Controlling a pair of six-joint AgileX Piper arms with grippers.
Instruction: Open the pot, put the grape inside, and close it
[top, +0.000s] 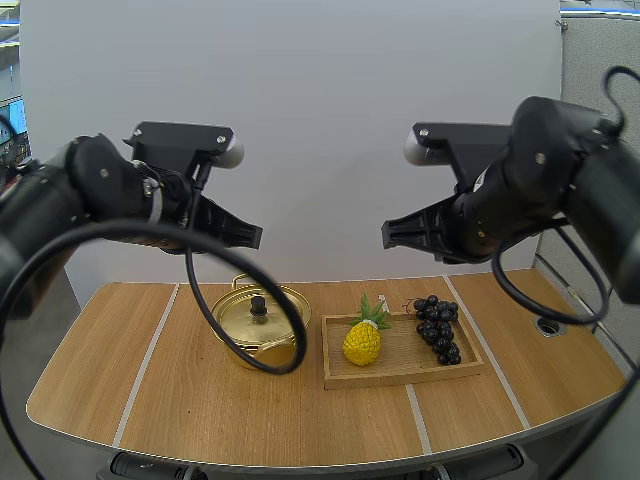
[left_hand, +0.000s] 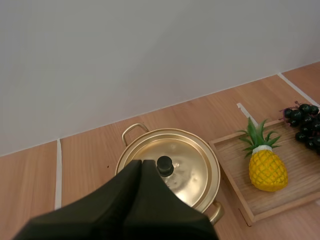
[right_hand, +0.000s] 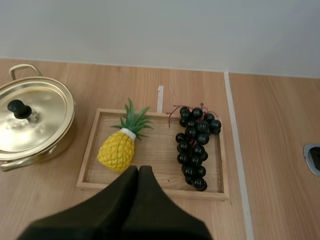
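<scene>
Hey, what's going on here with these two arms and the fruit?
Nothing is being handled yet. Both arms hang above the table, the left hand over the pot and the right hand over the wooden tray, each closed on nothing. The pot has its lid on. The grapes lie in the tray beside a pineapple. Putting the grapes in the pot hasn't started.

Left wrist view: pot (left_hand: 185, 165) near rim hidden behind left gripper (left_hand: 141, 163); grapes (left_hand: 302, 125), wooden tray (left_hand: 240, 165) cut off by frame edge. Right wrist view: pot cut off by frame edge; wooden tray near rim partly behind right gripper (right_hand: 138, 169); grey fitting (right_hand: 313, 157) in table (right_hand: 270, 125) cut off, kind unclear.
</scene>
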